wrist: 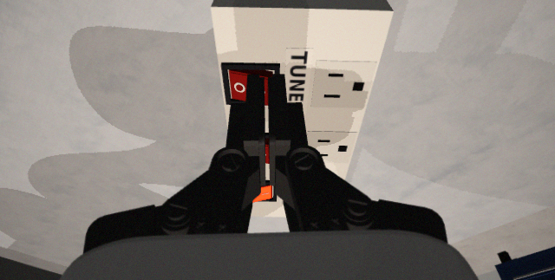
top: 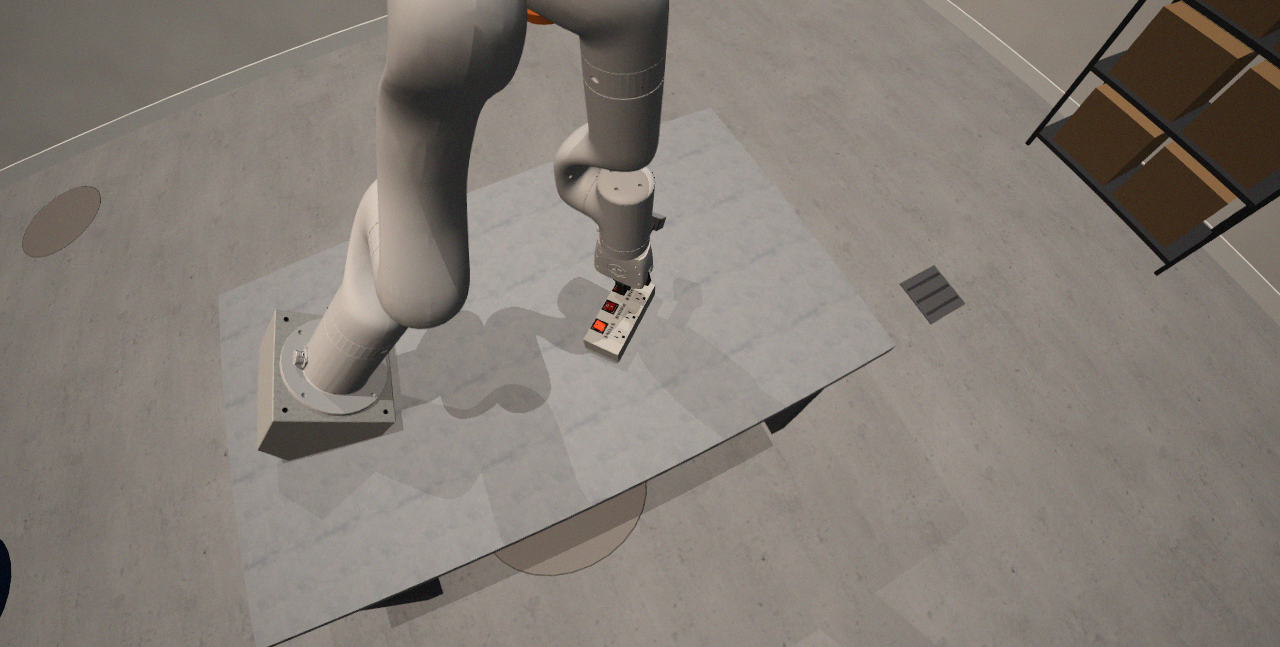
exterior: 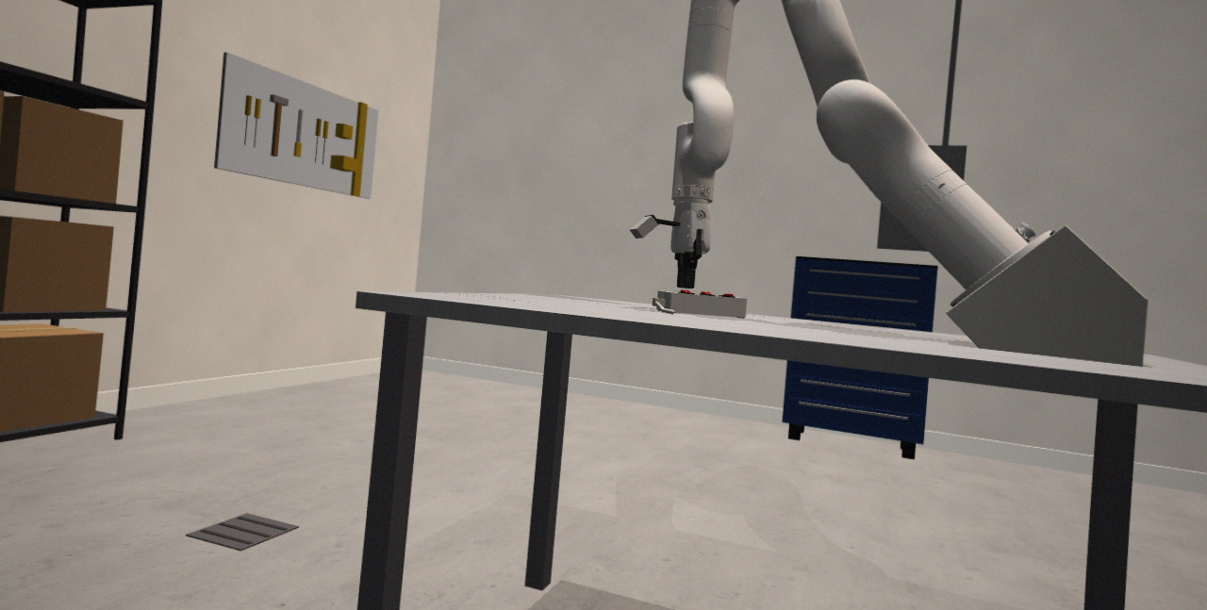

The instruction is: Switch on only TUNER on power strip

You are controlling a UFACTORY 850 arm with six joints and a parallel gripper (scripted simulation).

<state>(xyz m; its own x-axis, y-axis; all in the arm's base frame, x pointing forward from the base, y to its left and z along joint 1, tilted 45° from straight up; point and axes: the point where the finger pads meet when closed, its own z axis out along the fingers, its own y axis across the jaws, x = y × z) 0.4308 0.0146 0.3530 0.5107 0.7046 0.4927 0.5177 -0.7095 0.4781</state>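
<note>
A cream power strip (top: 619,321) lies flat on the grey table, right way up; it also shows in the exterior view (exterior: 702,303) and in the wrist view (wrist: 299,76). Its end switch (wrist: 243,84), beside the TUNER label (wrist: 299,76), is dark red with its "O" half showing. My gripper (wrist: 266,99) is shut and empty, its fingertips over the inner half of that switch, at or just above it. The middle switch (top: 614,306) is dark red. The near-end switch (top: 599,324) glows bright orange-red. The fingers hide most of these two in the wrist view.
The arm's base block (top: 324,383) stands on the table's left part. A black shelf with brown boxes (top: 1181,79) stands off to the right. A blue drawer cabinet (exterior: 861,344) is behind the table.
</note>
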